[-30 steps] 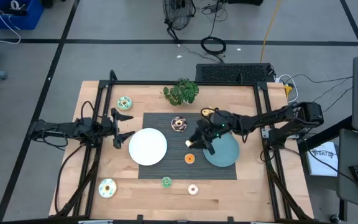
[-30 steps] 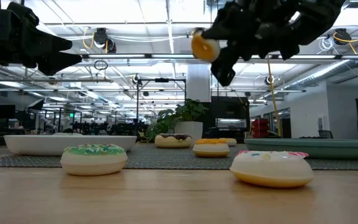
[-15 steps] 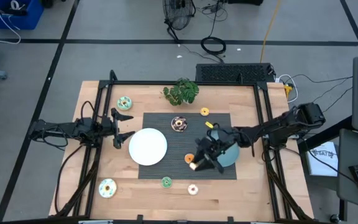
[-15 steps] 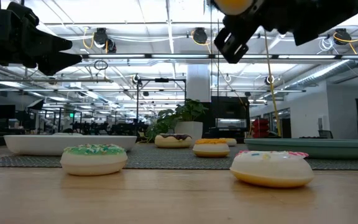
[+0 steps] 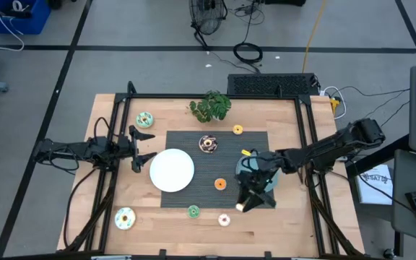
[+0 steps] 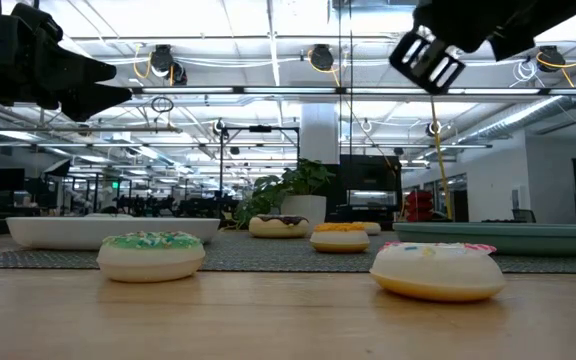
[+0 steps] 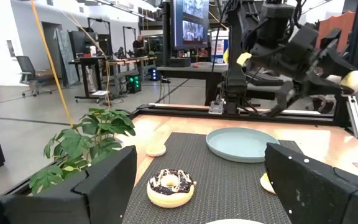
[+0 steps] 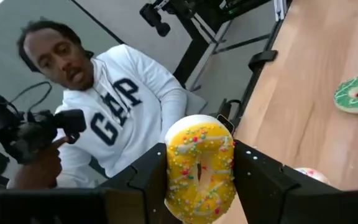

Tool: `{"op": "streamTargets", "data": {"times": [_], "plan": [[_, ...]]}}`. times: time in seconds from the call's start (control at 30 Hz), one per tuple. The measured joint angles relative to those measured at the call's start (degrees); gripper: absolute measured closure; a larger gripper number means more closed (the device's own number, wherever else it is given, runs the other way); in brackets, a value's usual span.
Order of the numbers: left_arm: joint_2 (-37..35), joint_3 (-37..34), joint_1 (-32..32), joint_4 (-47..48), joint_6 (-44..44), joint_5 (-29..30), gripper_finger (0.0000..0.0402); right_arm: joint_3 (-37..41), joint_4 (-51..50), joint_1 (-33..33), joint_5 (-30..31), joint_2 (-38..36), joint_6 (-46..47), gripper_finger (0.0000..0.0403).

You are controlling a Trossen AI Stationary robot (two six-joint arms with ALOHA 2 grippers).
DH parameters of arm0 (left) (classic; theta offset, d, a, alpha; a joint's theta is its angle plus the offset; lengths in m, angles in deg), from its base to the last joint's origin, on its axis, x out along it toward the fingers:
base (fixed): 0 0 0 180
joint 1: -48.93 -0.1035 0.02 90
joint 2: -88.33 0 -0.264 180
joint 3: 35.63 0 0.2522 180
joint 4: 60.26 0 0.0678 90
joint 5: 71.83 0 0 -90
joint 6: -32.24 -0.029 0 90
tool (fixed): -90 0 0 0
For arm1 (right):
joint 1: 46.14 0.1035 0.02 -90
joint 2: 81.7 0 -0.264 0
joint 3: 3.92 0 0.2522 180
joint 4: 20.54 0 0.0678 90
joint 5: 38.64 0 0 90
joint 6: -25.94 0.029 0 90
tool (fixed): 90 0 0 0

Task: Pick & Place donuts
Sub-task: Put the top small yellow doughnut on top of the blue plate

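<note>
**Donut pinched on edge, held over the mat's near-right corner**

Donut number one, the yellow donut (image 8: 199, 163), sits clamped between the two fingers of my right claw (image 8: 199, 186). From above I see that claw (image 5: 248, 203) hanging above the dark mat (image 5: 186, 139) near its front right corner, just beside the teal plate (image 5: 269, 178) and well clear of the bench (image 5: 107, 180).

The main risk is a slip. I grip the ring by its two rounded outer sides, so only a narrow band of each finger touches it, and a quick swing could let it rotate or pop out. A drop from this height would probably set it rolling off the mat, perhaps into the pink donut (image 5: 224, 219) or the green donut (image 5: 193, 211) lying near below. Releasing too far from the teal plate would land it on the rim, where it could tip off.

A ring has no true long axis. Its hole faces my wrist camera, with the iced, sprinkled face turned the same way, so the ring stands on edge between the fingers, not flat. It may need levelling before I let go, or it could land on its rim.

My left claw (image 5: 137, 149) waits, spread apart, beside the white plate (image 5: 172, 170).
</note>
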Motion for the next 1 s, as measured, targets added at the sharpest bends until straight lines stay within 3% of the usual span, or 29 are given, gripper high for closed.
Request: {"op": "streamTargets", "data": {"times": [0.07,0.2,0.47,0.67,0.83,1.0], "plan": [[0.0,0.0,0.0,-0.02,0.02,0.0,0.0052,0.96,-2.27,-0.11,0.45,-2.75,-2.09,0.0247],[0.0,0.0,0.0,0.0,0.0,0.0,0.0052,4.09,-6.15,-0.43,7.68,-9.39,-3.72,0.0247],[0.0,0.0,0.0,0.01,0.01,0.0,0.0052,11.62,-21.8,-0.5,28.94,-24.07,-0.7,0.0247],[0.0,0.0,0.0,0.0,0.0,0.0,0.0052,20.0,-22.47,-0.52,41.56,-31.89,-0.84,0.0247],[-0.02,0.0,0.0,0.0,0.02,0.0,0.0052,25.77,-21.1,-1.11,43.79,-35.3,0.8,0.0248],[0.0,0.0,0.0,0.0,0.0,0.0,0.0052,26.26,-21.22,-2.41,43.74,-35.76,-0.89,0.0248]]}}
